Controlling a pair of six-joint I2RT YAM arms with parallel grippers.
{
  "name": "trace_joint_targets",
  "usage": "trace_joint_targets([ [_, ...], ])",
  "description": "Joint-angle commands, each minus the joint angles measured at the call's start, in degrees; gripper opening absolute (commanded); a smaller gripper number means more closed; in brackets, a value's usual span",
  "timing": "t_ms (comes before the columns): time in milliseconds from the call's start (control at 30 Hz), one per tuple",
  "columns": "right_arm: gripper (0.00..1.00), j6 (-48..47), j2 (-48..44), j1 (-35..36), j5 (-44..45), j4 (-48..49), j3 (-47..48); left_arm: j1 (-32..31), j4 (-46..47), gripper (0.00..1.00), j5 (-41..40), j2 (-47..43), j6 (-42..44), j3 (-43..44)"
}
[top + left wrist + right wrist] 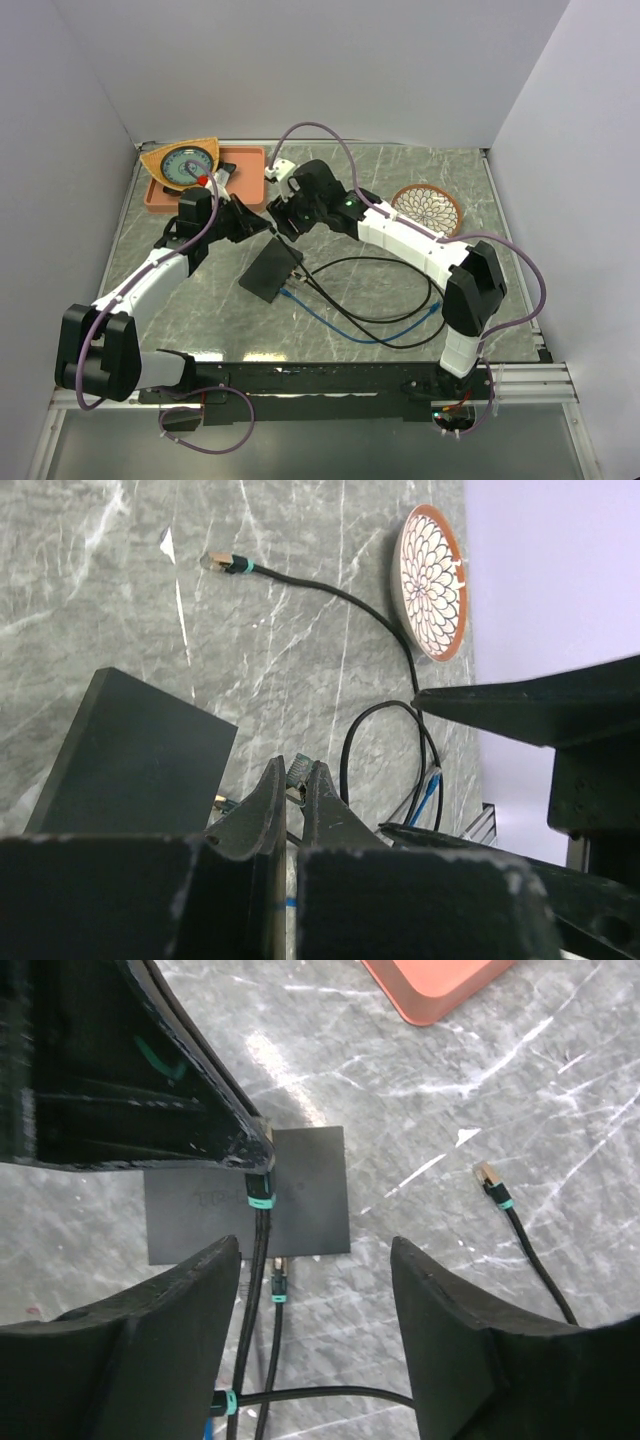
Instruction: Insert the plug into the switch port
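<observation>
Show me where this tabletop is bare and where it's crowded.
Bare marble: the near stretch between the flat matte-black box and the front edge, and the far-right corner behind the round patterned plate. Crowded: around the box and right of it, where the black cable and blue cable loop.

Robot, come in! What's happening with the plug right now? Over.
Left gripper shut on plug. Right gripper open, empty. Plug by switch, not plugged in yet. Second plug at switch's edge.
</observation>
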Motion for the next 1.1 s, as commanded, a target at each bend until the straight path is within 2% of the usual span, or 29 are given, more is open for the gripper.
trace_joint_targets([
  [0, 0.66, 0.67, 0.39, 1.29, -0.40, 2.67, 1.06, 0.20, -0.22, 0.01, -0.60, -2.06, -0.75, 1.77],
  [100, 0.60, 1.11, 1.45, 1.73, -0.75, 2.49, 2.03, 0.20, 0.13, 0.01, -0.33, -2.06, -1.10, 1.51],
  [533, 0.55, 2.34, 4.61, 3.75, 0.21, 2.58, 3.79, 0.20, -0.04, 0.01, 0.11, -2.06, -0.93, 1.95],
  [633, 0.48, 2.69, 5.32, 3.84, 0.57, 2.32, 4.31, 0.20, -0.22, 0.01, 0.11, -2.06, -0.75, 1.95],
  [1067, 0.36, 3.05, 7.87, 3.84, 1.53, 2.40, 5.73, 0.29, -0.31, 0.01, 0.11, -2.85, -0.75, 1.68],
])
